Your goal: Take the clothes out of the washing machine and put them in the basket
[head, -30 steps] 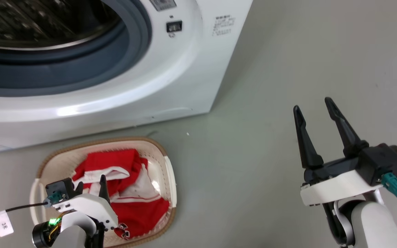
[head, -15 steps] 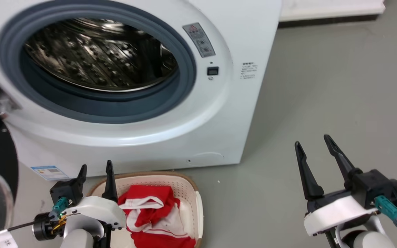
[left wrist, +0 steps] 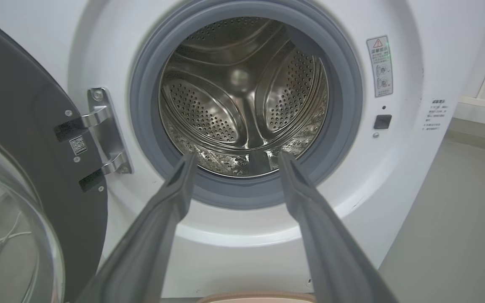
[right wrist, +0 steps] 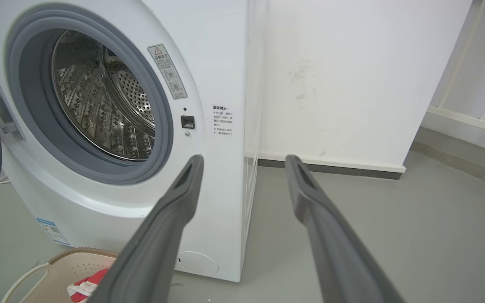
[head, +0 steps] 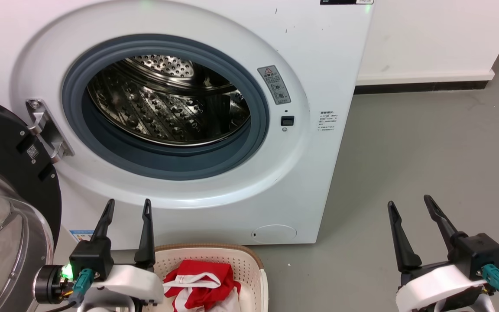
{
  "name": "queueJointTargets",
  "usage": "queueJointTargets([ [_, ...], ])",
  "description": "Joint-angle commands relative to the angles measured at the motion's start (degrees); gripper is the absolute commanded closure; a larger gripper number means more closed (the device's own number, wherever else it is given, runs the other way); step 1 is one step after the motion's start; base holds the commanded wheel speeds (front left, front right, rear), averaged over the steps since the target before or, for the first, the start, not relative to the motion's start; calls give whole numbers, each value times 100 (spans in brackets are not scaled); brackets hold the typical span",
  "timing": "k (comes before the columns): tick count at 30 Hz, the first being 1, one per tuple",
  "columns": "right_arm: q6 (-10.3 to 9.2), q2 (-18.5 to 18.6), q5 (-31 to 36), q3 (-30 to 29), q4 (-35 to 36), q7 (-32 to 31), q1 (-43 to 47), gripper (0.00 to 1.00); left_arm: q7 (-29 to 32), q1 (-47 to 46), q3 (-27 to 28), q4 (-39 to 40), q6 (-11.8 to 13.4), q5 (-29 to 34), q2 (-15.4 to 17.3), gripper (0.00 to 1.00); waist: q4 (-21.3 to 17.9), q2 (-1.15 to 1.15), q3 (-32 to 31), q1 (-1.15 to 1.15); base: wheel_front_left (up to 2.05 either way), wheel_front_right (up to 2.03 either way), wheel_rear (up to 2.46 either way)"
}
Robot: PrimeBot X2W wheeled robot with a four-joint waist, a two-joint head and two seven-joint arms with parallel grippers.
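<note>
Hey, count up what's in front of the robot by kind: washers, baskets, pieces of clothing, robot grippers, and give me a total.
Washing machine: 1
Basket: 1
Red and white garment: 1
Grippers: 2, left gripper and right gripper
Total: 5

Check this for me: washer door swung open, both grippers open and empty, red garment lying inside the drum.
Wrong on the garment. The head view shows the red garment lying in the basket, and the drum looks empty in the left wrist view. The rest stands.
</note>
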State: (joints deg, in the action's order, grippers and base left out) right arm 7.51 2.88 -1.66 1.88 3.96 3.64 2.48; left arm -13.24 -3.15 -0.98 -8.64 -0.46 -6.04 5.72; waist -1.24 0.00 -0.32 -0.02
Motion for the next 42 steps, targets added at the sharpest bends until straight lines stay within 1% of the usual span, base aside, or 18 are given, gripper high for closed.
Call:
queueJointTargets([
  [1,-4,-1,1,-13,31,-6,74,0,116,139,-45,165,39,75,49,0,-18,0,-63,2,0,0,0],
  [6,-4,0,19,-35,73,-28,224,0,518,544,-104,753,134,206,156,0,-24,0,-186,2,0,0,0],
  [11,-4,-1,17,-35,87,-34,364,0,781,836,-90,957,199,119,141,0,18,0,-266,2,0,0,0],
  [26,-4,-1,-34,1,107,-41,365,0,725,735,-50,720,204,-93,172,0,63,0,-275,2,0,0,0],
  [40,-4,-1,-68,29,59,-2,327,0,720,711,-83,757,250,-108,279,0,49,0,-264,2,0,0,0],
  [41,0,0,-32,31,47,-32,352,100,746,764,-79,733,219,-103,257,100,49,0,-264,2,0,0,0],
  [42,1,-2,-34,36,-2,-40,367,100,756,783,-76,679,211,-107,246,100,49,0,-263,2,0,0,0],
])
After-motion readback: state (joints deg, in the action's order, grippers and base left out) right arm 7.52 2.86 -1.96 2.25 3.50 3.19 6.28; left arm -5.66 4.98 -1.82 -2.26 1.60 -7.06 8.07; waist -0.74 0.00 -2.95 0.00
